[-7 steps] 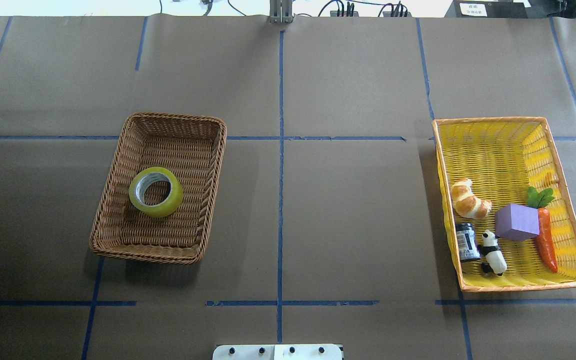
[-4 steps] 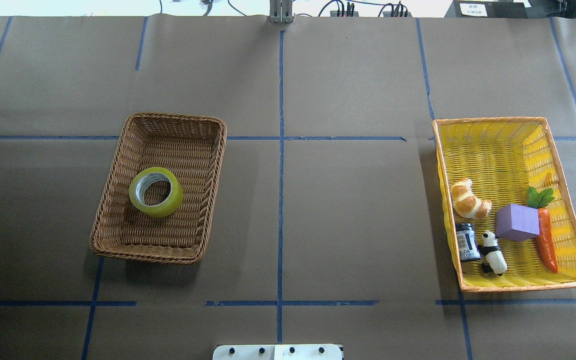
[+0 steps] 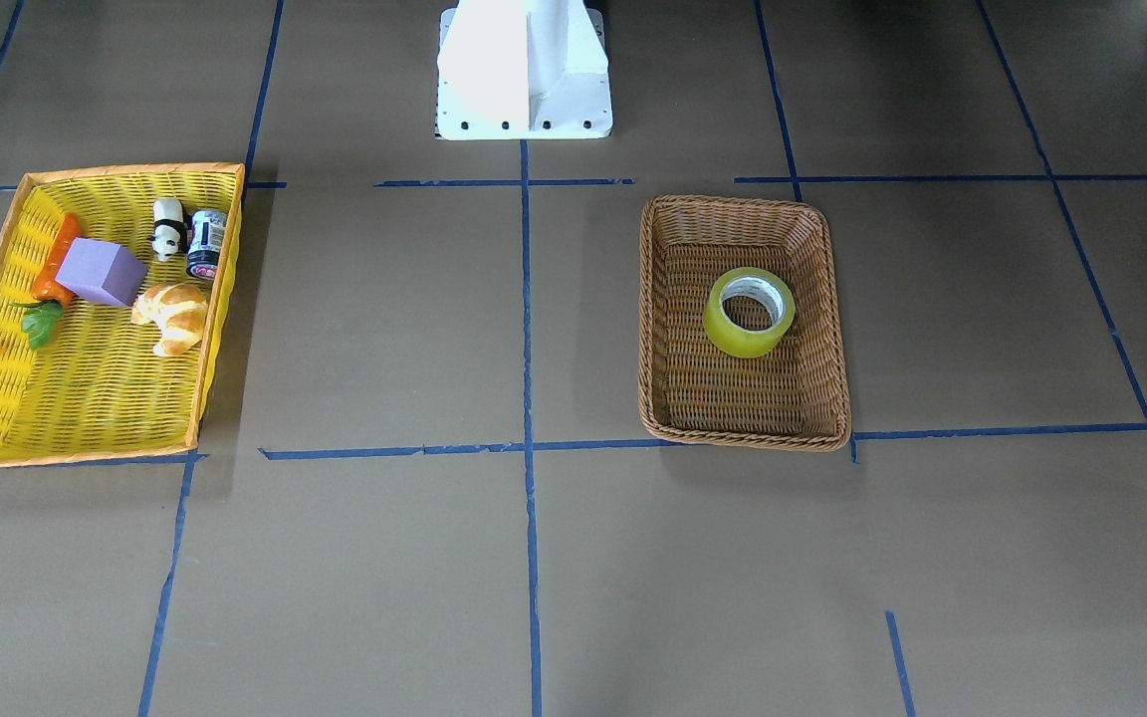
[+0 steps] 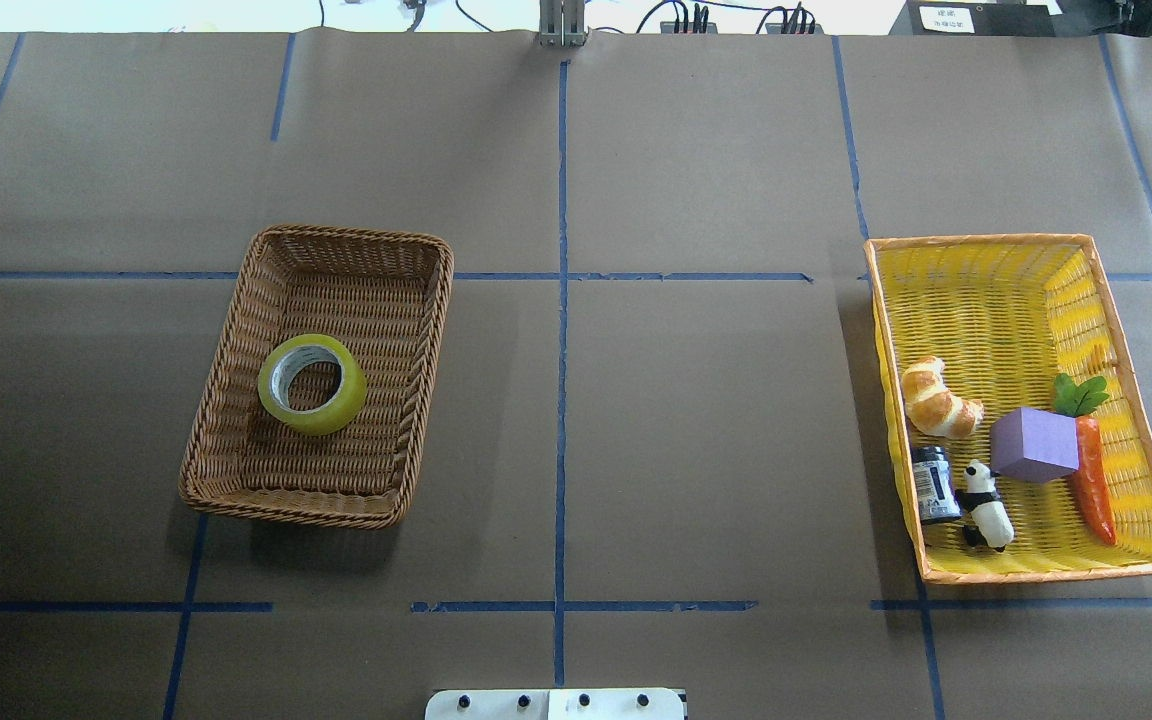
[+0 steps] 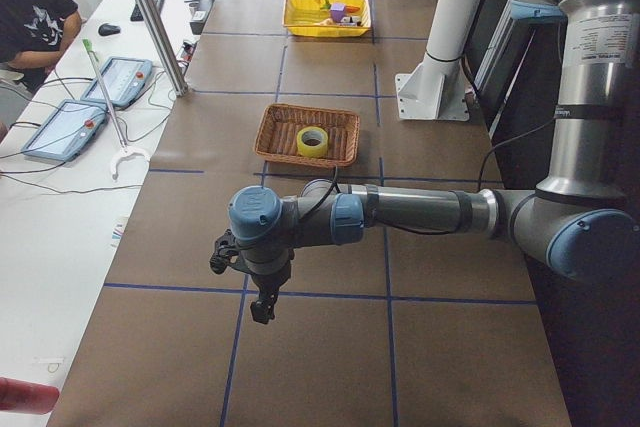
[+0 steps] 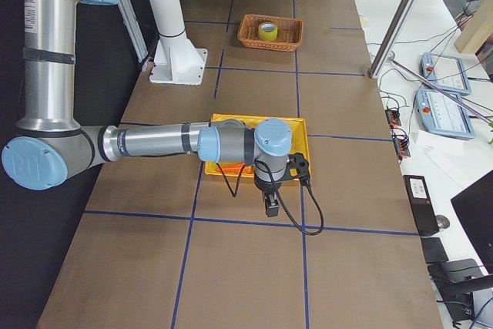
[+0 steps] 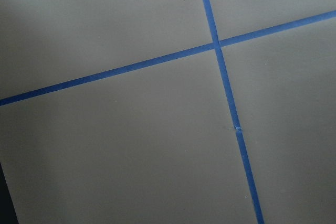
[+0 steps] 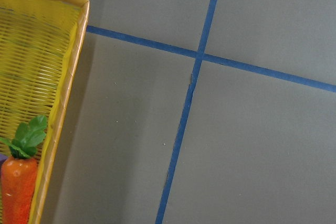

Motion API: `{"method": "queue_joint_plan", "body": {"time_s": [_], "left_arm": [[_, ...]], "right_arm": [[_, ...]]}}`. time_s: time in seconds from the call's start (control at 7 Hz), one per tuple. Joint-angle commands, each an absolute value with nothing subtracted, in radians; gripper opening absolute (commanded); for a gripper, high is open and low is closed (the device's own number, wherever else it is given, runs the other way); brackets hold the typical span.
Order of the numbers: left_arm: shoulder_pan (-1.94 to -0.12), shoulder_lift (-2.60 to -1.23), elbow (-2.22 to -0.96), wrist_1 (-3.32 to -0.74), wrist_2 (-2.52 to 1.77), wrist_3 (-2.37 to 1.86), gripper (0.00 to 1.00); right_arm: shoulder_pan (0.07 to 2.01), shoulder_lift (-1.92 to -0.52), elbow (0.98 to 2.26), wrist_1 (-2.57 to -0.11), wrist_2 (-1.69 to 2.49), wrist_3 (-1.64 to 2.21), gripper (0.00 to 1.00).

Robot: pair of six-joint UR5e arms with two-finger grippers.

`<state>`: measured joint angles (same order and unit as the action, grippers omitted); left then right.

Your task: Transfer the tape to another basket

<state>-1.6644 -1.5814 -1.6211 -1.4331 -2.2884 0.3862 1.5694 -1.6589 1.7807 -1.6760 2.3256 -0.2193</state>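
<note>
Tape (image 4: 317, 422) lies flat in basket (image 4: 346, 300) — core print illegible.

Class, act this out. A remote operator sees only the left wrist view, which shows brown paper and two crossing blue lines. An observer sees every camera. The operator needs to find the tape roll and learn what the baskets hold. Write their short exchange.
Operator: Where is the tape?
Observer: The tape lies flat, hole up, inside the brown basket.
Operator: Is my left tool close to it?
Observer: No. The left tool hangs over bare paper, well clear of that basket, nearer the table's left end.
Operator: What about the other basket?
Observer: The yellow tray holds a croissant, purple block, carrot, panda and dark jar.
</note>
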Motion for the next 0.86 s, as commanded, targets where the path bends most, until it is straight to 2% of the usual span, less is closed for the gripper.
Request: {"method": "queue_joint_plan", "body": {"time_s": [0.0,0.71], "left_arm": [[-1.657,-1.588,-1.634,-1.436,-2.283,0.387,1.00],[-1.641,-1.586,-1.620,-1.433,-2.281,0.391,1.00]], "right_arm": [[1.568,-1.631,1.747,-1.677,2.347,-0.221,1.00],[1.563,-1.631,1.737,-1.672,2.350,-0.219,1.00]]}}
